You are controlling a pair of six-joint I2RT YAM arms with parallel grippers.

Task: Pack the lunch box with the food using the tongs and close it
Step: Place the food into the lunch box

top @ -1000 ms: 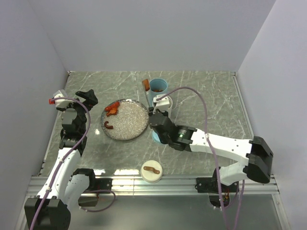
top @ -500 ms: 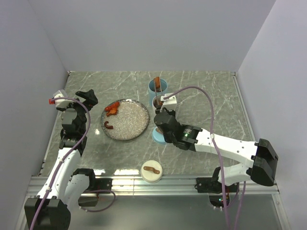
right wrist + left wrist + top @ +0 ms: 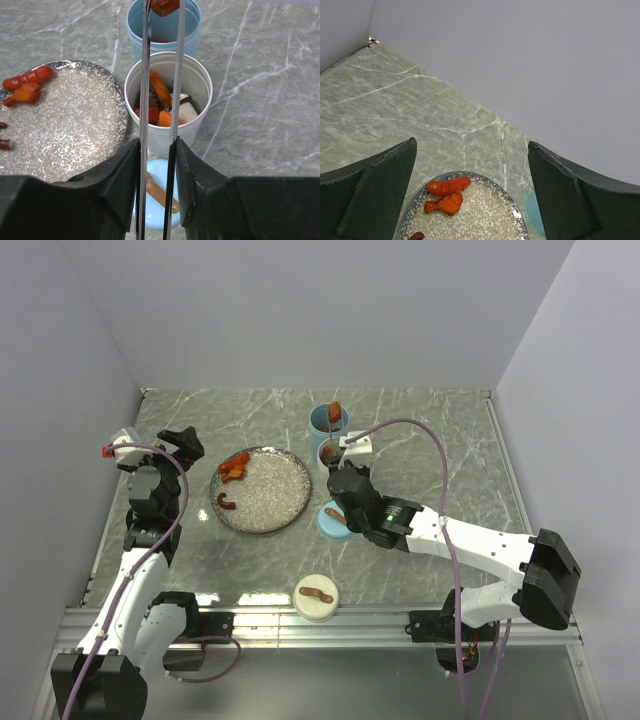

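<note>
My right gripper (image 3: 156, 145) is shut on the grey metal tongs (image 3: 145, 75), one finger pressing each thin arm. The tong tips pinch a brown-orange piece of food (image 3: 165, 6) above the blue cup (image 3: 164, 30) of the lunch box. The white cup (image 3: 168, 131) in front of it holds several orange, red and white pieces. On the speckled plate (image 3: 270, 502) lie a red sausage (image 3: 448, 186), an orange piece (image 3: 444, 204) and a dark piece (image 3: 227, 502). My left gripper (image 3: 471, 150) hovers open, left of the plate, with nothing in it.
A blue lid with a brown strip handle (image 3: 159, 192) lies on the table under my right gripper. A white lid with a brown strip (image 3: 316, 597) sits near the front edge. Walls close the table at the back and on both sides.
The tongs have swung right with the piece, from left of the blue cup to over it. The tong arms have parted slightly. The left arm has not moved.
</note>
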